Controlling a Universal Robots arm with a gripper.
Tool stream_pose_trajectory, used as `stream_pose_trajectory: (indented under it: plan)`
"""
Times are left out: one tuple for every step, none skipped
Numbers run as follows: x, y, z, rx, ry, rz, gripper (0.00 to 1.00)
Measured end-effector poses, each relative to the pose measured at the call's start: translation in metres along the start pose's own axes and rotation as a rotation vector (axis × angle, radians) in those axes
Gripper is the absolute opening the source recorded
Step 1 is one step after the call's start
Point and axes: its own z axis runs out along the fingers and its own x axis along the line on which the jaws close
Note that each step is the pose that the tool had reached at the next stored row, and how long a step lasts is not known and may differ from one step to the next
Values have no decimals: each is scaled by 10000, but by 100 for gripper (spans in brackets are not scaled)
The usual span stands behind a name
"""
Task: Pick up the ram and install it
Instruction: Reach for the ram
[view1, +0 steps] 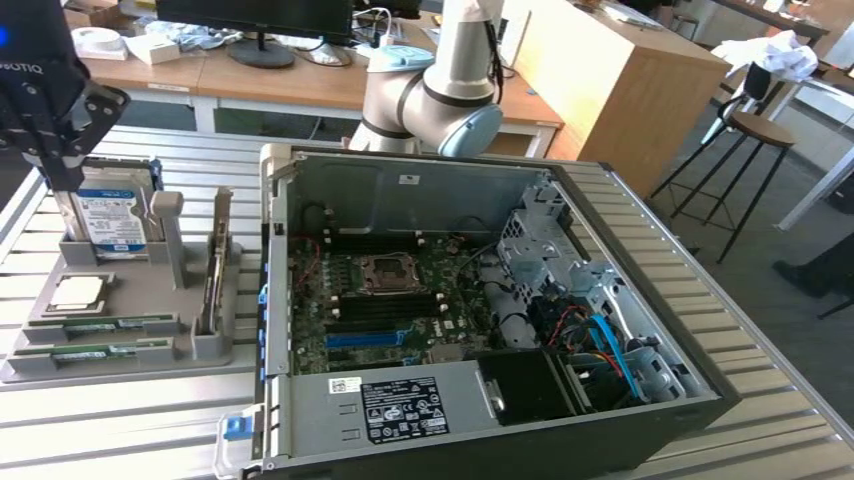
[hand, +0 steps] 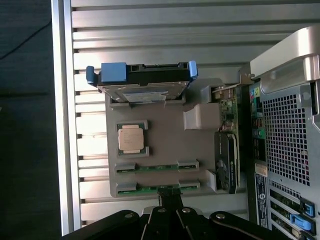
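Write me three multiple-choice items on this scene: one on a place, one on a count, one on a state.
1. The CPU chip lies: A) in the motherboard socket; B) on the bare table; C) in the grey tray.
2. How many green ram sticks lie in the tray? A) one; B) two; C) four.
3. The gripper is: A) shut, empty; B) wide open; C) shut on a stick.
Key: 1 C, the chip sits in a tray pocket near the hard drive; 2 B, two sticks lie side by side; 3 A, its fingers meet and both sticks lie in the tray.
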Motion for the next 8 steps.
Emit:
stream_pose_trajectory:
  plan:
    - [-2, -17, 0, 0, -1, 0, 10]
    - [-3, -37, -1, 0, 0, 1, 10]
    - [-5, -58, -2, -1, -1, 0, 10]
    - [-7, -80, -3, -1, -1, 0, 10]
    - [-9, -101, -3, -1, -1, -1, 10]
    - [-10, -120, -4, -1, -1, -1, 10]
    - [-11, -133, -5, -1, -2, -1, 10]
    - [-11, -136, -6, 0, -1, -1, 10]
